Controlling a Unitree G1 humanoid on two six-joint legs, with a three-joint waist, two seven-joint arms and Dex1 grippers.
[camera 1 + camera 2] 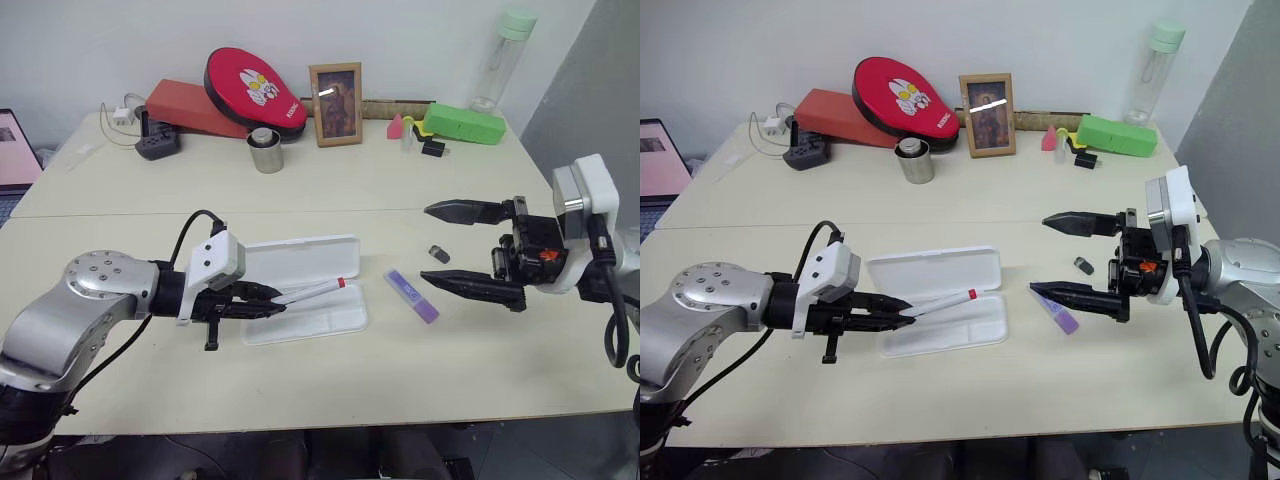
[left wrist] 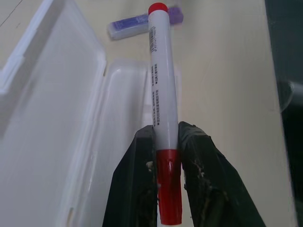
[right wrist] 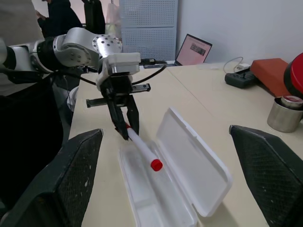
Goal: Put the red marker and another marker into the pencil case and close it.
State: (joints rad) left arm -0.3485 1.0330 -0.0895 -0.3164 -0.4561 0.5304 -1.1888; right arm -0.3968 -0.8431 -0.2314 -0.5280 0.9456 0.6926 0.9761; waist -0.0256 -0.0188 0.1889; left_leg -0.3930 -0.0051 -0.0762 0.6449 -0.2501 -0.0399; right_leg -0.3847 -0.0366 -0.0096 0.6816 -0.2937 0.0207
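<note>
Left gripper clamped on red marker, poised over open pencil case for dropping in; right gripper wide open, empty, near purple marker, ready for pickup.

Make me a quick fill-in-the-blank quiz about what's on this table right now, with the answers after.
1. The left gripper is shut on the ____ marker.
2. The pencil case lies with its lid ____.
3. The purple marker lies on the ____, outside the case.
4. The right gripper has its jaws ____ and holds nothing.

Answers: red; open; table; open
</note>
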